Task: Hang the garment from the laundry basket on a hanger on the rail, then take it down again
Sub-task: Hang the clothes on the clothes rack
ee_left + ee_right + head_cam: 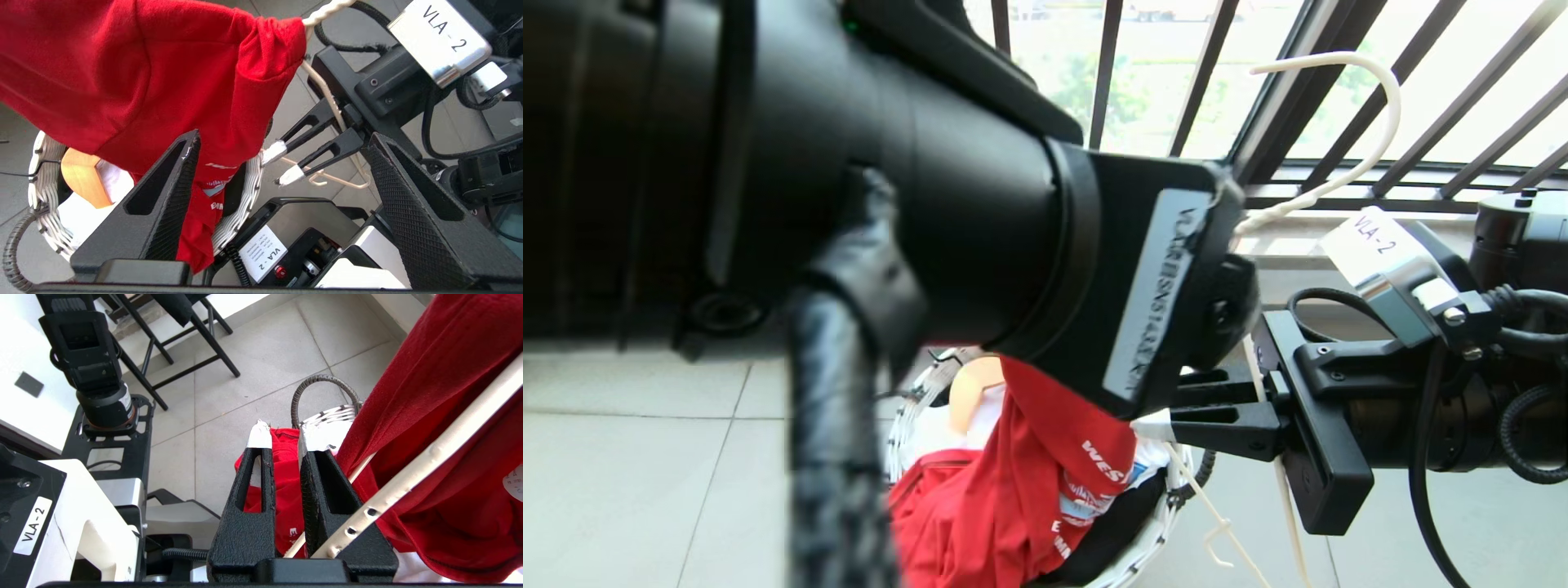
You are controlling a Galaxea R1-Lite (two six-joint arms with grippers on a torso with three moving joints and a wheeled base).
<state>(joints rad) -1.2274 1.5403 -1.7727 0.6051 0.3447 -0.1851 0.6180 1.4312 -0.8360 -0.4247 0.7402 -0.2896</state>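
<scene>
The red garment (pixel 171 77) is draped over the off-white hanger (pixel 1372 106) and hangs down into the laundry basket (pixel 1152 539). My left gripper (pixel 284 134) stands wide open; the cloth hangs in front of one of its fingers (pixel 171 196), and nothing is clamped. My right gripper (pixel 286 435) reaches in from the right, shut on the hanger's wire near the base of its fingers. In the right wrist view a hanger arm (pixel 408 477) crosses close by. The hook points up toward the window. The rail is out of view.
The basket also holds a light wooden hanger end (pixel 81 175), a white garment (pixel 86 212) and a black one (pixel 1111 531). Dark window bars (pixel 1462 122) stand behind. The robot's base (pixel 286 245) is below, and black folding legs (pixel 196 335) stand on the tiled floor.
</scene>
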